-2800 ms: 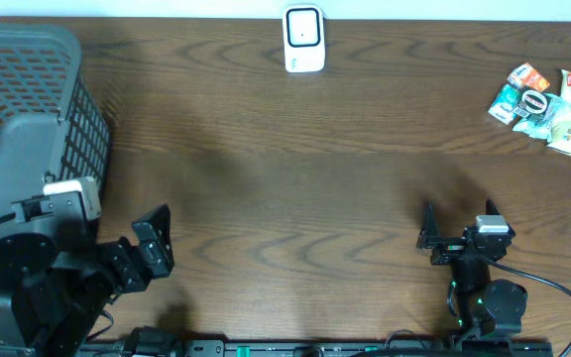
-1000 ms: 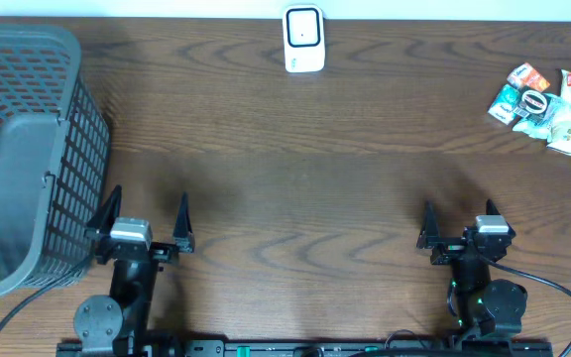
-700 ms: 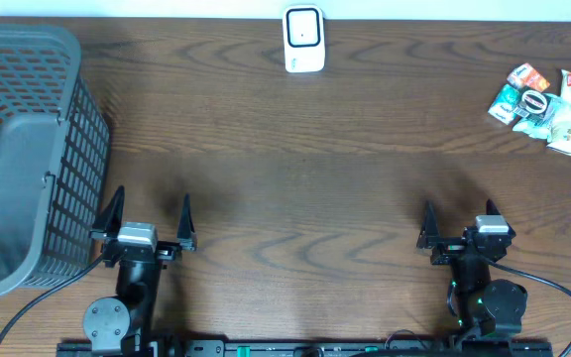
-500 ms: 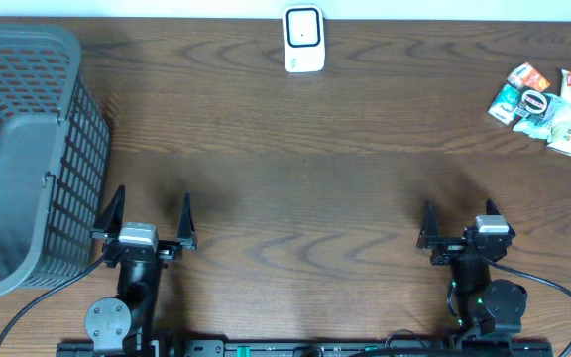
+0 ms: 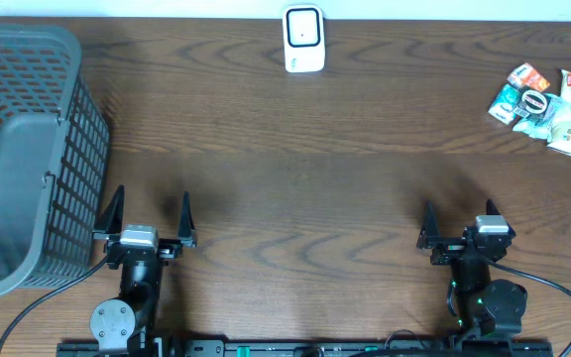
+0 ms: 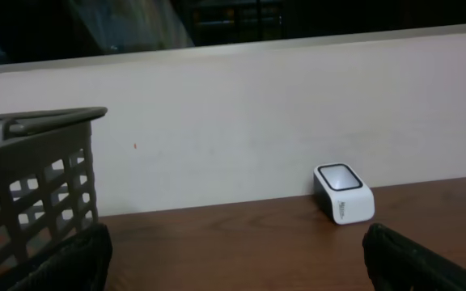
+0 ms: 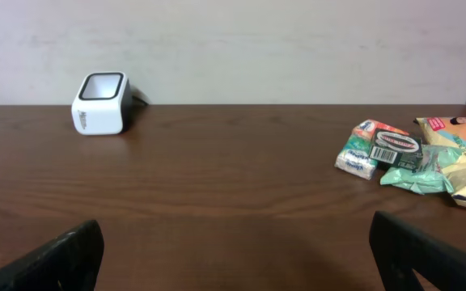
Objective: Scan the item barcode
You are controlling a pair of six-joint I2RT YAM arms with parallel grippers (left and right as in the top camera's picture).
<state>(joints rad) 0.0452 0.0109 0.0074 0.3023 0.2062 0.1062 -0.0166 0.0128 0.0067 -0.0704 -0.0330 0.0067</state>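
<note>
The snack packets (image 5: 553,107) lie heaped at the counter's far right corner, one barcode label facing up, within the right gripper's (image 5: 460,230) easiest reach; the white scanner (image 5: 304,40) stands at the far edge facing both arms. Both grippers, left (image 5: 150,220) too, rest spread and empty. Dark wood counter (image 5: 295,178), grey basket (image 5: 23,149) left, pale wall behind

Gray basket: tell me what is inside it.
Overhead, the gray basket shows only its own bare mesh walls and solid gray floor; no item is visible inside. The near corner at its lower left lies in shadow, so anything there cannot be seen.
</note>
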